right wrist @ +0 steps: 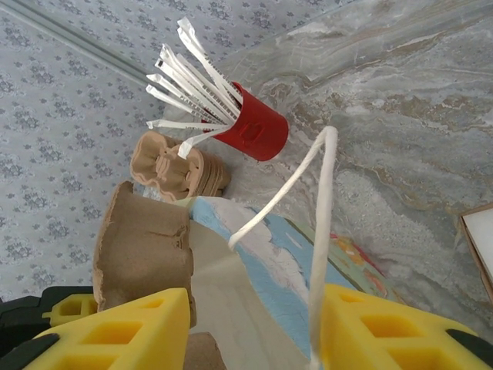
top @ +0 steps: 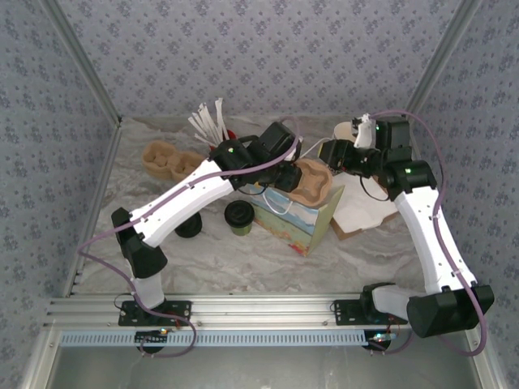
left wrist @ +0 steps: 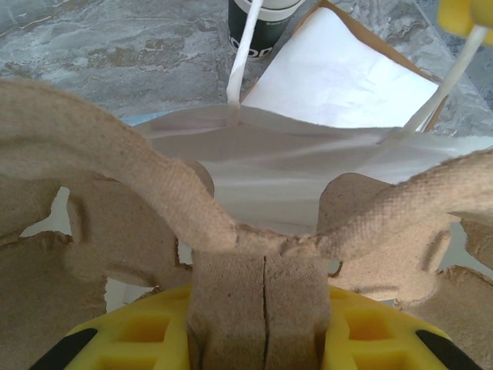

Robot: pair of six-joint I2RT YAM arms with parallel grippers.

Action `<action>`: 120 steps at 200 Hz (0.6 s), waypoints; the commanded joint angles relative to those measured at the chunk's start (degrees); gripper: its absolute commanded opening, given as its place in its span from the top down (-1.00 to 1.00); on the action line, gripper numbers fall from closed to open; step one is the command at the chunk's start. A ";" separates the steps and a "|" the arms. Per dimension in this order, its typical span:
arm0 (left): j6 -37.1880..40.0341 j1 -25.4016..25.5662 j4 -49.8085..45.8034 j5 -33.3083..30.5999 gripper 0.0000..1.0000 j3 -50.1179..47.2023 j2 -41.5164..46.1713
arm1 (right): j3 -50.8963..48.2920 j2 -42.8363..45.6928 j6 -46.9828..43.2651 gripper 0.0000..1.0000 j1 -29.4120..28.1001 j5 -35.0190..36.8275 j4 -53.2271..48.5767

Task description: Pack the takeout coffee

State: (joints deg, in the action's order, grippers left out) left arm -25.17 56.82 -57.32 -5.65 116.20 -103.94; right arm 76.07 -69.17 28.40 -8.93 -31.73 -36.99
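Overhead view: bright, even, soft white light, no glare, just faint shadows pooling on the table (top: 243, 259) under the arms (top: 186, 198). It's a touch grainy but sharp enough. Left wrist camera: the tray (left wrist: 115, 177) sits right against the lens, soft and shaded, while the white bag (left wrist: 308, 154) behind it nearly blows out. Right wrist camera: yellow fingers (right wrist: 115, 327) at the bottom edge are blurred, the red cup (right wrist: 258, 131) and wallpaper (right wrist: 62, 92) are crisp, and the white handle (right wrist: 320, 231) glows.
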 commanded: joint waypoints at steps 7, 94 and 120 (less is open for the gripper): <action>0.08 1.71 -3.61 -2.36 0.39 2.94 -0.76 | -0.84 0.44 -0.93 0.16 -0.47 -0.88 1.17; 1.86 1.88 -7.77 -2.54 0.38 5.26 -1.88 | -1.06 0.78 -1.07 0.91 -0.83 1.35 1.66; 1.97 1.89 -10.04 -2.86 0.38 7.71 -3.63 | -0.69 1.61 -0.94 0.98 -0.85 2.04 1.40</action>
State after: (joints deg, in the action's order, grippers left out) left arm -24.27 58.57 -63.79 -7.14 120.36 -105.84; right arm 75.24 -69.12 27.79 -9.43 -30.85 -35.81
